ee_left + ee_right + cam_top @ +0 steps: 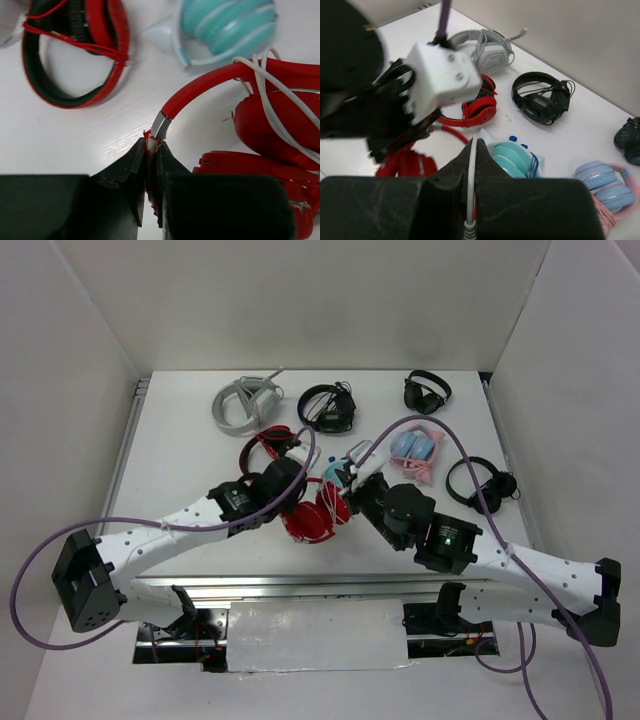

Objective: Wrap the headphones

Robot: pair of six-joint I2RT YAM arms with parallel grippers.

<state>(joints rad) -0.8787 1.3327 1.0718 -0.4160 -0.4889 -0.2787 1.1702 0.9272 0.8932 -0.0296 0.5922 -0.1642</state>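
Note:
The headphones (315,518) are glossy red, folded, and are held up above the table between my two arms. In the left wrist view their earcup (280,125) carries turns of the thin white cable (272,95). My left gripper (152,146) is shut on the silver hinge end of the red headband (200,90). My right gripper (472,146) is shut on the white cable (471,180), which runs down between its jaws to a plug boot. From above, the left gripper (298,498) and right gripper (352,485) flank the headphones.
A teal pair (338,472) sits right behind the red one, with a red-and-black hoop pair (268,445) to its left. Farther back lie a grey headset (245,405) and two black pairs (328,408) (427,392). A blue-pink pair (415,450) and another black pair (480,483) sit right.

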